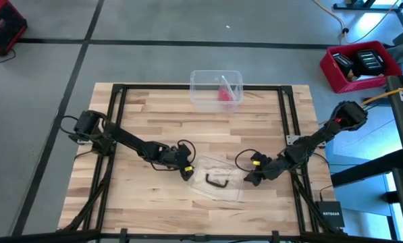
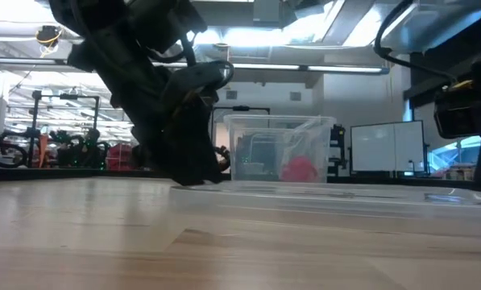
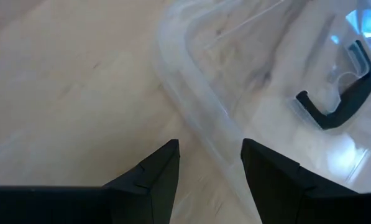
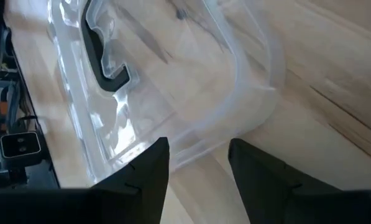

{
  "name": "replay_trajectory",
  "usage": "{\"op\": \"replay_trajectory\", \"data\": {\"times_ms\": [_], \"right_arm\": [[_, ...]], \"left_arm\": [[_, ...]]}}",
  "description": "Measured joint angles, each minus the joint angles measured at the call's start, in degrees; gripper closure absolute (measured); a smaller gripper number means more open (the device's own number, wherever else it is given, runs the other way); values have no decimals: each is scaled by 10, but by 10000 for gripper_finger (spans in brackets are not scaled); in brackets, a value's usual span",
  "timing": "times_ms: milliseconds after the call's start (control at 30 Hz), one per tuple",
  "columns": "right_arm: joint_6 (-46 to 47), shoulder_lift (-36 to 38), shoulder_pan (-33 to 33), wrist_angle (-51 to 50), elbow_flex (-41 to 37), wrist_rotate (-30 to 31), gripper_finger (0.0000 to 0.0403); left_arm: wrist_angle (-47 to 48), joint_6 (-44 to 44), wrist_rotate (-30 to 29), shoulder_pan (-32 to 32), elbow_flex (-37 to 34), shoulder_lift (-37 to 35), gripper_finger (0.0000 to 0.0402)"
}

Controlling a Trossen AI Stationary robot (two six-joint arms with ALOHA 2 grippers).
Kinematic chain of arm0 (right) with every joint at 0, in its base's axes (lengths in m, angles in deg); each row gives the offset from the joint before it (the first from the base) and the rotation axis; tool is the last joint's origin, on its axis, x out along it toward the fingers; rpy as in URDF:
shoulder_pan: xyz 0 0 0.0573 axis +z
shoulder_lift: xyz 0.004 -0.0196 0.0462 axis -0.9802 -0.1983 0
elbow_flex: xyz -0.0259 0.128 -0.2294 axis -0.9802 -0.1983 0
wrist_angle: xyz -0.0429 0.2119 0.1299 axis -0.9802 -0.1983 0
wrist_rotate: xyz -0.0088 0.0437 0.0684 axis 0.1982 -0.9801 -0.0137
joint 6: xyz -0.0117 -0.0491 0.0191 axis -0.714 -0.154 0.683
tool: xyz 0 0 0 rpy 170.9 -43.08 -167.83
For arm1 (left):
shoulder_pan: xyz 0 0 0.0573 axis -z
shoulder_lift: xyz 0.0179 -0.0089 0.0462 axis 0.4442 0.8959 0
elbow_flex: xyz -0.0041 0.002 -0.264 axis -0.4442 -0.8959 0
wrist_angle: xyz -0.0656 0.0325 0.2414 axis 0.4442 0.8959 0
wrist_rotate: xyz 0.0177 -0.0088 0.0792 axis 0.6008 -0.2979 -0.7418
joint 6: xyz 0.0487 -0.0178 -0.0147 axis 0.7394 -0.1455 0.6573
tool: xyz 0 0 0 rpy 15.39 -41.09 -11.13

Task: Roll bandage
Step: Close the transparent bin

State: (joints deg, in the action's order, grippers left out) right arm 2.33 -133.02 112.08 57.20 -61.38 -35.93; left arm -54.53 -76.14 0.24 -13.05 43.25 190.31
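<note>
left hand (image 1: 187,173) and right hand (image 1: 250,179): fingers apart, empty, flanking flat clear plastic lid with dark handle (image 1: 219,179) on wooden worktop (image 1: 154,121). bright red soft fabric bandage (image 1: 226,93) well beyond both hands, inside clear plastic tub (image 1: 215,88). judged light, limp, slip-prone; pinch at free end.

Readable only: "NETGEAR" in white letters on small flat black box (image 1: 330,214) at table's edge, well apart from right arm's fingers

Right claw (image 4: 197,163) parted, straddling clear lid (image 4: 173,81) rim, dark handle (image 4: 104,53)
</note>
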Motion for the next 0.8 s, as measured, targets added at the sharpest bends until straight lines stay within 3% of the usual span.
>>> {"op": "replay_trajectory", "data": {"times_ms": [367, 800], "right_arm": [[6, -30, 1, 36, -1, 40, 226], [-132, -32, -2, 176, -4, 128, 226]], "left_arm": [[-61, 1, 23, -1, -1, 33, 234], [-60, 12, 22, -1, -2, 33, 234]]}}
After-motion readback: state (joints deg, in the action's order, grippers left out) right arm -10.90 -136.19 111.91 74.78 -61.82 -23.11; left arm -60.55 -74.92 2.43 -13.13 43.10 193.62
